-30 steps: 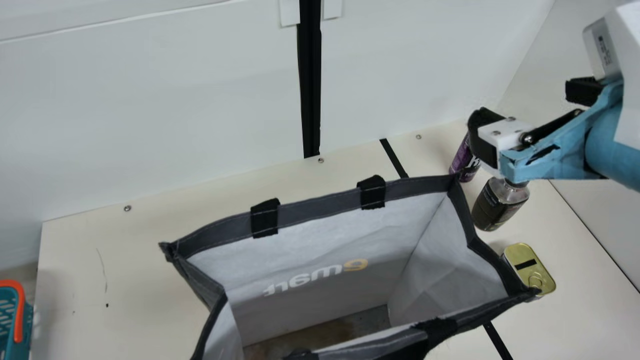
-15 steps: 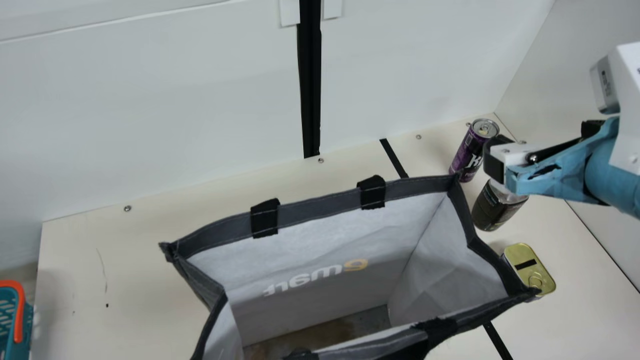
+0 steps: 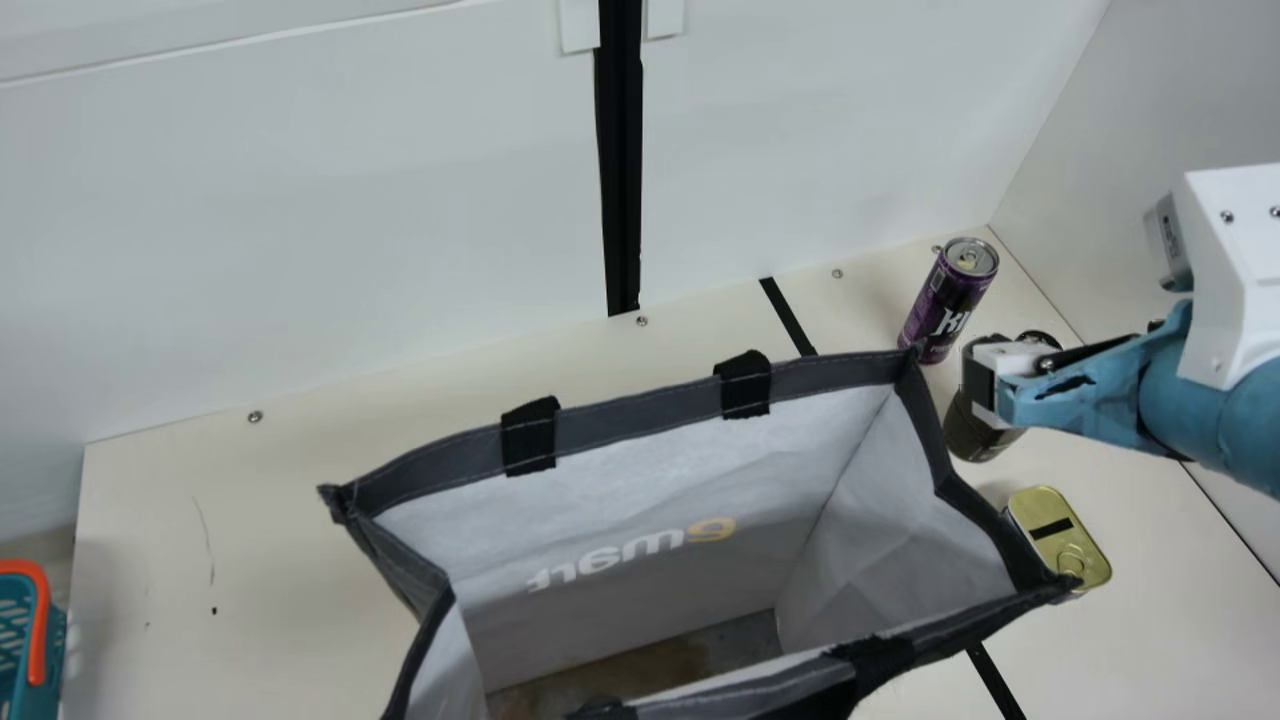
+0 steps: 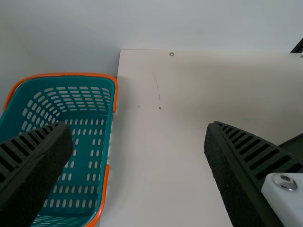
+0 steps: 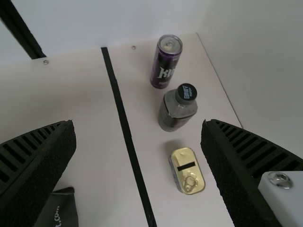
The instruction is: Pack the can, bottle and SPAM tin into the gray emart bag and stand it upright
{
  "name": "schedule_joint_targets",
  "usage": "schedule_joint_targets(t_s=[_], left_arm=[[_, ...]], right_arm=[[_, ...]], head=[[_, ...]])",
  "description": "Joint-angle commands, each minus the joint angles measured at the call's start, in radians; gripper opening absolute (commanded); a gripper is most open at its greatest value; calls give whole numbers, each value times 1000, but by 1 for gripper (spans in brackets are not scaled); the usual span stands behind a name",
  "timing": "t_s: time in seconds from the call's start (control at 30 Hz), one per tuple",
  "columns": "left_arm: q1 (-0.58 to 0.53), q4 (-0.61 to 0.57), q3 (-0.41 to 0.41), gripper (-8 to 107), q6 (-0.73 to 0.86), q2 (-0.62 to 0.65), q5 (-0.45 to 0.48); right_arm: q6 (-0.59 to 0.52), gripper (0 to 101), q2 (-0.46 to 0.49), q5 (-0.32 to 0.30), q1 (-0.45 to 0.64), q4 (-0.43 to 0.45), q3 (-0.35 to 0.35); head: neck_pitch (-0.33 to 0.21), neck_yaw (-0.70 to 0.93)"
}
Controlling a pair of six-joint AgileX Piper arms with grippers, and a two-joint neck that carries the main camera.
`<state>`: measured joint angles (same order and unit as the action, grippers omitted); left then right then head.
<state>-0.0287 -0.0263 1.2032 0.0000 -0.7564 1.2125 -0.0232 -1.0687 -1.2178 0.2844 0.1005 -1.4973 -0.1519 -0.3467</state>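
Right tool [image 3: 984,372], bottle [image 5: 175,111] ahead.

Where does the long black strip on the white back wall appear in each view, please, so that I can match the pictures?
Main view: the black strip runs down from the top edge, near the middle.
Left wrist view: the strip's foot is at the right edge, fairly high up.
Right wrist view: the strip slants through the upper left corner.
Shared landmark: the small round metal screw beside the strip's foot.
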Motion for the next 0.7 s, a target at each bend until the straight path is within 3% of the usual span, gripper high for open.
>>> schedule_joint_targets(t_s=[0.0,0.27,0.67], left_arm=[[0,0,0,90,0,0,0],[0,0,0,90,0,0,0],[0,0,0,90,0,0,0]], right_arm=[[-3,95,3,-2,16,5,11],[-26,95,18,-2,81,10,43],[-27,95,18,-2,81,15,43]], head=[[-23,-2],[-23,-2],[-23,-2]])
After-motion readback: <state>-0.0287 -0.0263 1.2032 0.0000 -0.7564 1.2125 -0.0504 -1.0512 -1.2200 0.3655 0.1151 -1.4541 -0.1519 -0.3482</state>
